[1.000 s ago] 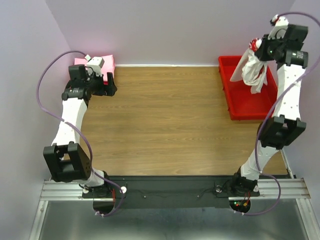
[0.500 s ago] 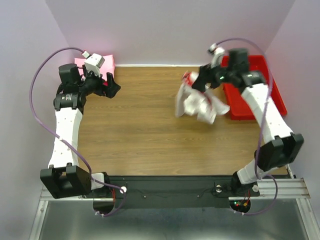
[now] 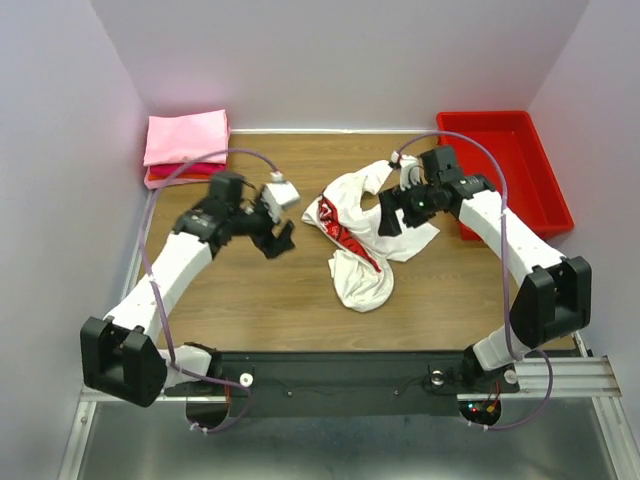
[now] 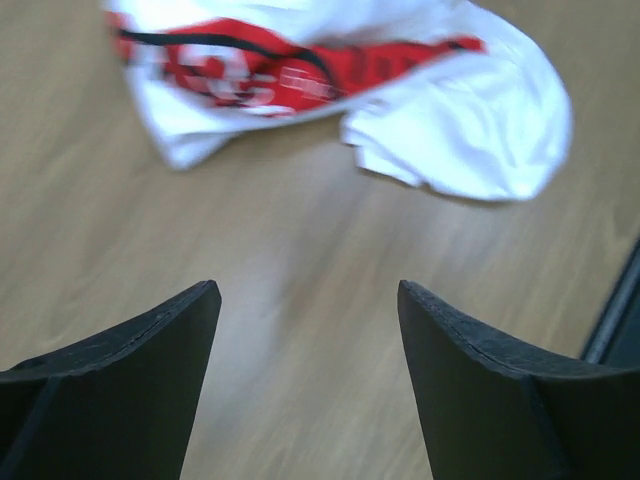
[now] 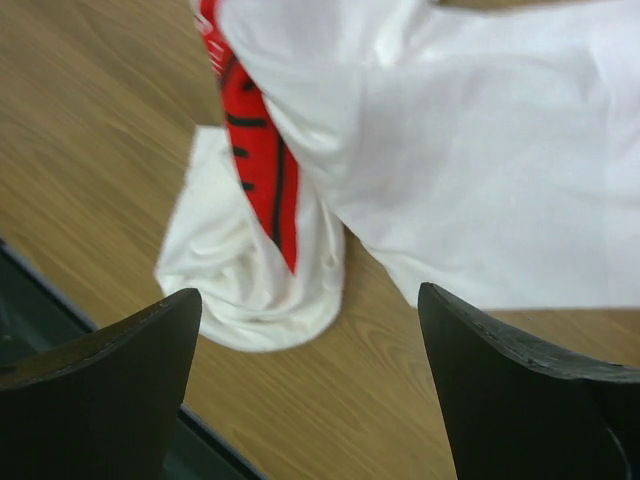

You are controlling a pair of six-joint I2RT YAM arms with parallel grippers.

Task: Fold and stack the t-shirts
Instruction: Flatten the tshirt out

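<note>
— How are the grippers shown?

— The left gripper is seen with its fingers spread wide and nothing held between them. The right gripper is spread open as well, with no cloth pinched.

— Where are the t-shirts?

— A white shirt with a red print is crumpled on the wooden table between the two grippers. It lies a little ahead of the left gripper, untouched, and just ahead of and below the right gripper. A folded pink shirt is stacked on a red shirt, well apart from the left gripper, ahead of it and to its left. A red tray is seen to the right of the right gripper.
</note>
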